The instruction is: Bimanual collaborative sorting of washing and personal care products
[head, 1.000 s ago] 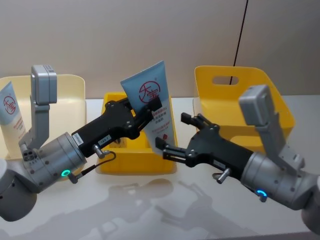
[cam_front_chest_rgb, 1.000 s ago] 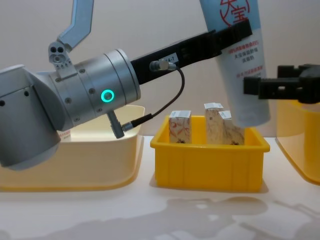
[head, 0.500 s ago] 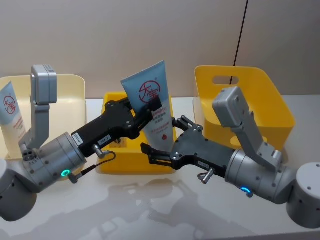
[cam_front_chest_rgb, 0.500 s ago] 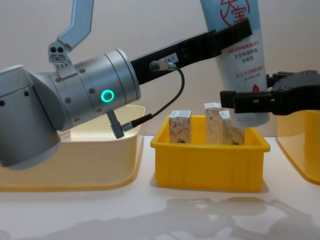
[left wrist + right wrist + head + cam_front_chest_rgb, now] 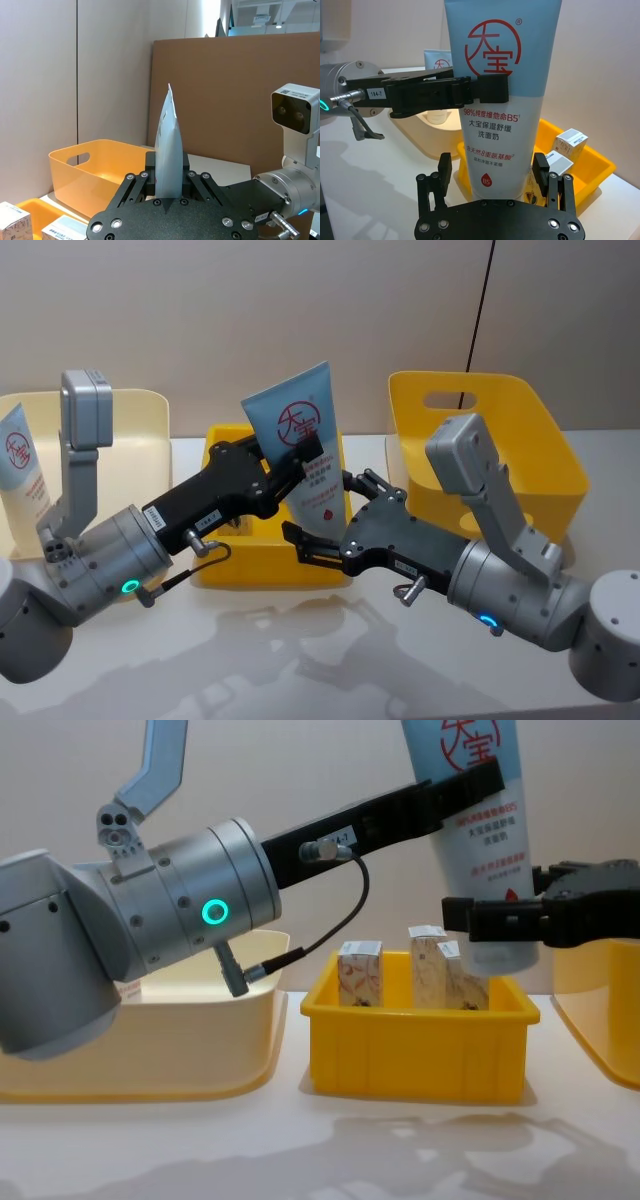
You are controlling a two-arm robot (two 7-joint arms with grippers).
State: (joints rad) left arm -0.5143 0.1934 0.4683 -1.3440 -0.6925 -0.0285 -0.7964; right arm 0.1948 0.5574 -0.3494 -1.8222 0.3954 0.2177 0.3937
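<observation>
The white glossy desk [image 5: 300,640] stood before a plain beige wall [image 5: 300,300]. My left arm [image 5: 110,560] was stretched in from the left, and the left tool [image 5: 305,455] was clamped on the middle of the pale-blue tube [image 5: 290,405], nearly upright above the small yellow tray [image 5: 415,1050] with the cartons [image 5: 360,975]. The tube's red circle [image 5: 492,45] read "大宝". The right tool [image 5: 328,512] had its fingers [image 5: 445,172] apart, one on each side of the tube's lower part.

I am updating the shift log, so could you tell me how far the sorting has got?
Done: one pale-blue tube sits in the cream bin. In hand: the left gripper clamps a second tube above the yellow tray, and the open right gripper brackets its lower end, not yet gripping. Left: the handover, and three cartons in the tray.
</observation>
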